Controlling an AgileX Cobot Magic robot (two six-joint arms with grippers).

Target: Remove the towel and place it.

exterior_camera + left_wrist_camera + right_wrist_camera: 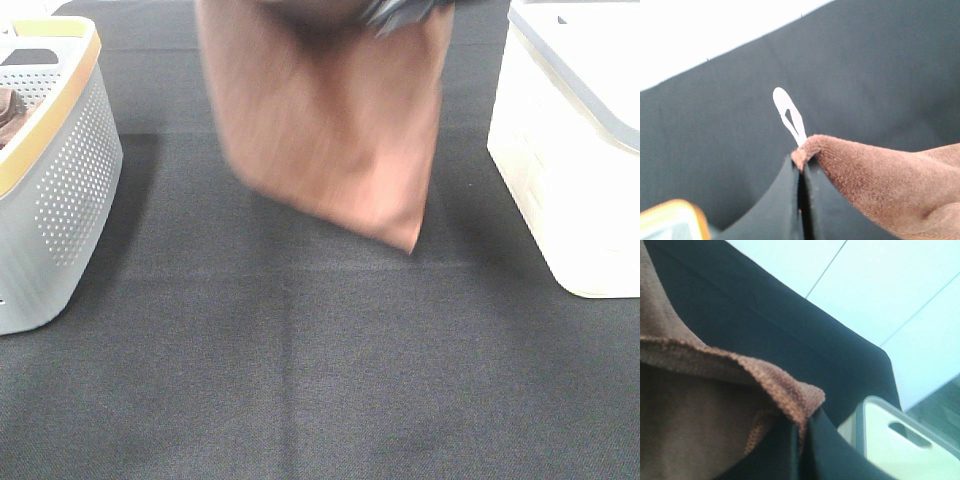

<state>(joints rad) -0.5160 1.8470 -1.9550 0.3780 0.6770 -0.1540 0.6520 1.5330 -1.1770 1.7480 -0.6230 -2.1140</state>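
No brand or writing can be read anywhere; the only label is a small white tag [790,116], a blank loop standing up from the towel's edge just beyond the tips of the left hand [802,167]. That hand's two dark fingers [777,210] are pressed together with a corner of the reddish-brown towel [330,120] pinched between them, and the right hand [801,432] is likewise clamped on another hemmed corner of the same cloth. Held by both hands, the towel hangs spread in the air below them, clear of the worktop [300,380], its lowest corner pointing down under the right hand. Out beyond the left hand stands a grey perforated basket [70,190] with a yellow rim, and a bit of darker brown cloth [10,112] shows inside it. Out beyond the right hand stands a cream-white bin [570,180] with a grey rim; what it contains cannot be seen. The worktop is covered in a dark grey woven fabric, and past its far edge lies pale floor [890,285] crossed by thin lines.
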